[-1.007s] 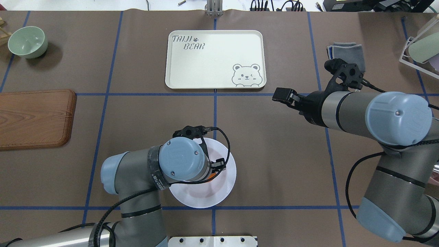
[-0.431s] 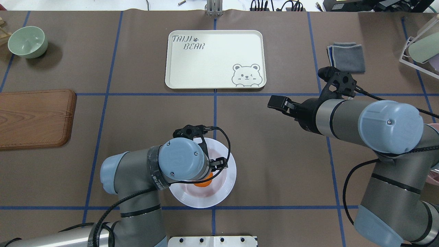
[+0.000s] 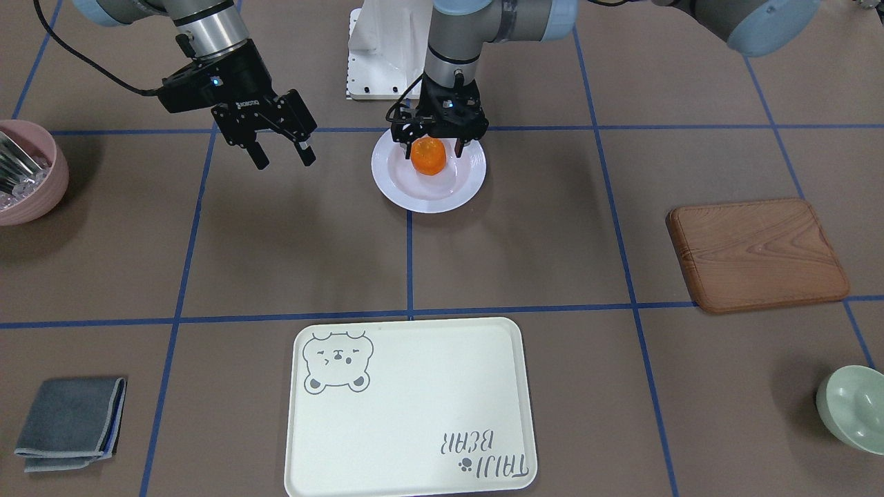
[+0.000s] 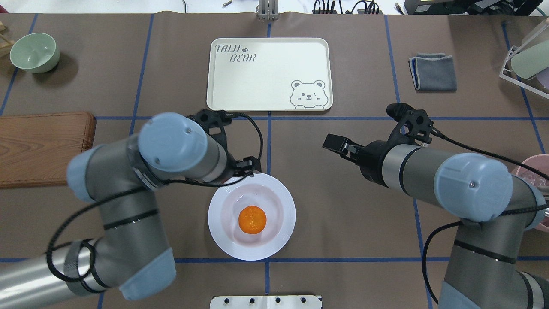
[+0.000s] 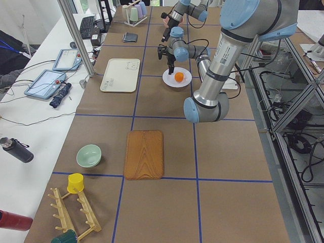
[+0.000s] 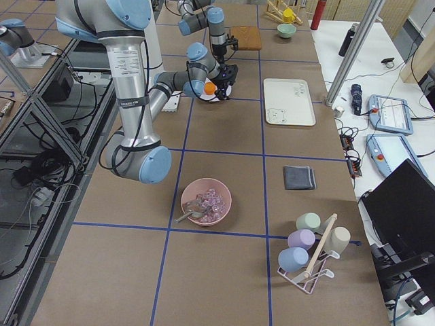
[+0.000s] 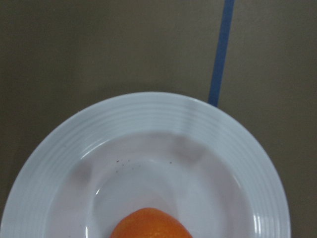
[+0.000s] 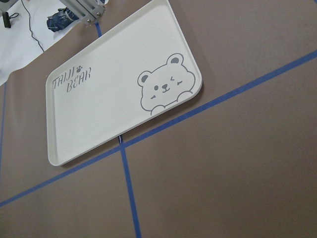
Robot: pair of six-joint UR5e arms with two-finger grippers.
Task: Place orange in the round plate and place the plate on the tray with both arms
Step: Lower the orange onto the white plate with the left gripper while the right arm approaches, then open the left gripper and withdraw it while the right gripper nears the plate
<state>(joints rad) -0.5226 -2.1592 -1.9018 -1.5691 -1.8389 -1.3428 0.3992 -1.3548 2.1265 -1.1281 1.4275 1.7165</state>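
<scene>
Fingers of my left gripper (image 3: 434,148) stand apart and hold nothing. In the front-facing view one shows on each side of the orange (image 3: 429,157). The orange sits free in the well of the round plate (image 3: 428,204), near the middle. It is round, with no long axis that I can make out.

The tray (image 4: 266,81) lies well apart from the plate, its long side running across the table (image 3: 552,262). From my side the lettering reads upright and the bear sits at the near right corner.

My right gripper (image 3: 280,155) hangs over bare table beside the plate, fingers spread and empty.

The overhead view shows the orange whole, but my left arm (image 4: 176,148) hides that gripper's fingers there. My left wrist camera catches only the fruit's top and no fingers. My right wrist camera sees only the tray, aslant.
</scene>
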